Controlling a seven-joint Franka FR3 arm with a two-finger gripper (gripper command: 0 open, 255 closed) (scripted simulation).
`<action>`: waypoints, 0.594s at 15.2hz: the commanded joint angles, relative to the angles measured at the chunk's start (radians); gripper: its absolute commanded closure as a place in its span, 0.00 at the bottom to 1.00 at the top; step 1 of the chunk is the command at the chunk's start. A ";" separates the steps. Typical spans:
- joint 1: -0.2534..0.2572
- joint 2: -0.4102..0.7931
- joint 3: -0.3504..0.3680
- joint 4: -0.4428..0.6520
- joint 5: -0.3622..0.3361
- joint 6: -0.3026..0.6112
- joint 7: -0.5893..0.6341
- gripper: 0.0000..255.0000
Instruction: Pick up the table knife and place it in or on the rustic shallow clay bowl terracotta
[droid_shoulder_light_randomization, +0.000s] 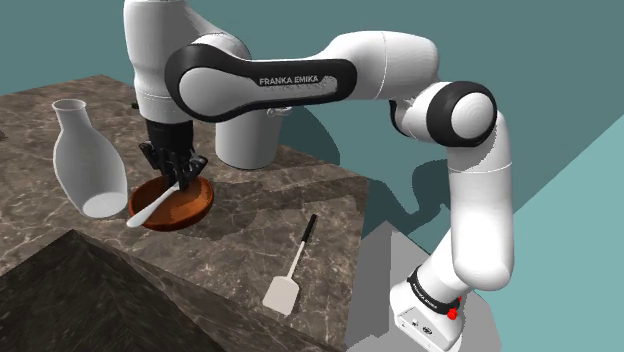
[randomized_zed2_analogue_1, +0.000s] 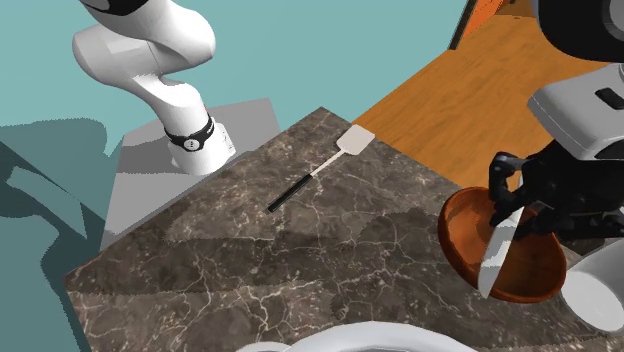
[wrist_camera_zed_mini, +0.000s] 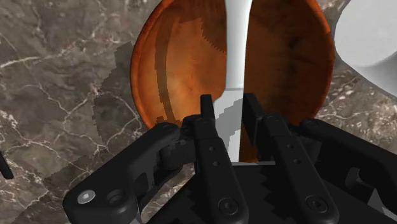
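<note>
The black hand (droid_shoulder_light_randomization: 176, 182) of a white robot arm hangs directly above a reddish-brown bowl (droid_shoulder_light_randomization: 200, 200) on a dark marble-patterned table (droid_shoulder_light_randomization: 290, 190), its two fingers clamped on one end of a white knife (droid_shoulder_light_randomization: 150, 207). The knife slopes down from the hand and runs straight across the bowl. Its free end reaches past the rim on the side nearest a white bottle (droid_shoulder_light_randomization: 85, 165), which stands just beside the bowl.

From the wrist, the knife (wrist_camera_zed_mini: 236, 51) runs out from between the fingers (wrist_camera_zed_mini: 207, 111) and divides the bowl (wrist_camera_zed_mini: 184, 70) nearly through its middle. The second exterior view places the hand (randomized_zed2_analogue_1: 515, 205) over the bowl (randomized_zed2_analogue_1: 470, 240), with the knife (randomized_zed2_analogue_1: 497, 255) pointing down and out over the near rim. Whether the knife touches the rim cannot be told from these views.

A black-handled spatula (randomized_zed2_analogue_1: 320, 170) lies well apart on the table (randomized_zed2_analogue_1: 250, 260) and plays no part in the task.

With the knife's long axis already laid over the bowl, the remaining move appears to be a short lowering and a release. The overhanging end is the likely risk, since it could tip the knife off the rim.
</note>
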 joint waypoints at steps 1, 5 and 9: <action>-0.004 0.003 -0.002 -0.022 -0.003 0.023 0.003 1.00; -0.006 0.005 -0.003 -0.034 -0.005 0.037 0.005 1.00; -0.006 0.005 -0.003 -0.034 -0.005 0.037 0.005 1.00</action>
